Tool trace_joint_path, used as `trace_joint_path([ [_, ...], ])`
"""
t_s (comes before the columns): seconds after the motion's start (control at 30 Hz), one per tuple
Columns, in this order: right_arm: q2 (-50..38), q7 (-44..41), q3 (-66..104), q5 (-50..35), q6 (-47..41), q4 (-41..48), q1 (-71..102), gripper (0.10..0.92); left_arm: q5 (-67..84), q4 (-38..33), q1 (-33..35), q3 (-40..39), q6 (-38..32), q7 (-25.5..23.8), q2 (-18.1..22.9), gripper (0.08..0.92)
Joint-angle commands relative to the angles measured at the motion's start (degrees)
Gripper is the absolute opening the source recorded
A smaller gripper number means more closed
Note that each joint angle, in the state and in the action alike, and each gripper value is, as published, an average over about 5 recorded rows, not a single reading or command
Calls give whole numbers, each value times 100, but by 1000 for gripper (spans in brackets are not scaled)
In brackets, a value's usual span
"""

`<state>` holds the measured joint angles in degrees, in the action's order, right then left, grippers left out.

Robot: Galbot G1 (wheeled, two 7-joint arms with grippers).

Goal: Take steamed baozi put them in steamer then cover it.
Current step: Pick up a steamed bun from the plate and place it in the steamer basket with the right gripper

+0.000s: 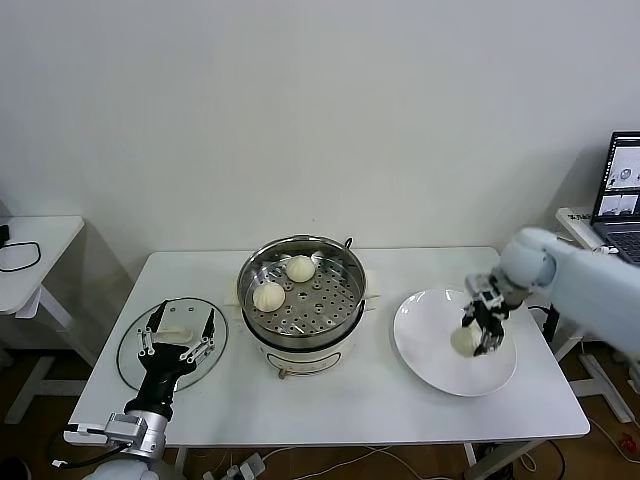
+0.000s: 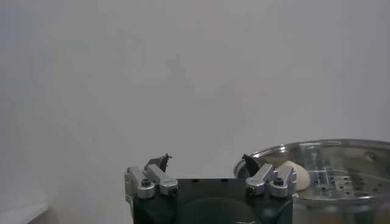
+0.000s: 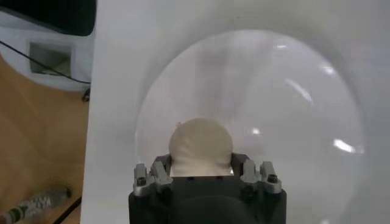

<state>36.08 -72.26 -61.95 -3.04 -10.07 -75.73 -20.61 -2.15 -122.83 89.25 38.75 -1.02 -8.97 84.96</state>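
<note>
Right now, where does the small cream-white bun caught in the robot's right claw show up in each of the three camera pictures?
Head view: the cream-white dough bun sits low on the right, in the right gripper, over the flat white plate.
Left wrist view: not in it; the bun there lies in the shiny steel steamer.
Right wrist view: the bun is at centre.
Shared landmark, head and right wrist: the plate.

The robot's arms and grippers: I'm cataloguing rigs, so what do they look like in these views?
Both arms have smooth white, rounded shells. The right gripper is black with silver metal links. The left gripper matches it: a black wrist body and silver jointed linkages fixed with dark screws, ending in small dark fingertips. A thin black cable trails near the left arm's base.
</note>
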Motion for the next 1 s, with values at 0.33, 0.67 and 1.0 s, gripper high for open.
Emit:
trace_joint_path([
  [0.33,1468,125,-999,450,1924,-860,-2780,653,6,-11,-15,39,-2,-21,-11,823],
  [0.67,3051,972,-1482,1025,3127,-850,-2845,653,54,68,-44,265,-18,-80,-70,823],
  [1.0,3900,1433,-1711,1341,3667,-492,-2282,656,131,173,-72,447,-32,-156,-109,823],
])
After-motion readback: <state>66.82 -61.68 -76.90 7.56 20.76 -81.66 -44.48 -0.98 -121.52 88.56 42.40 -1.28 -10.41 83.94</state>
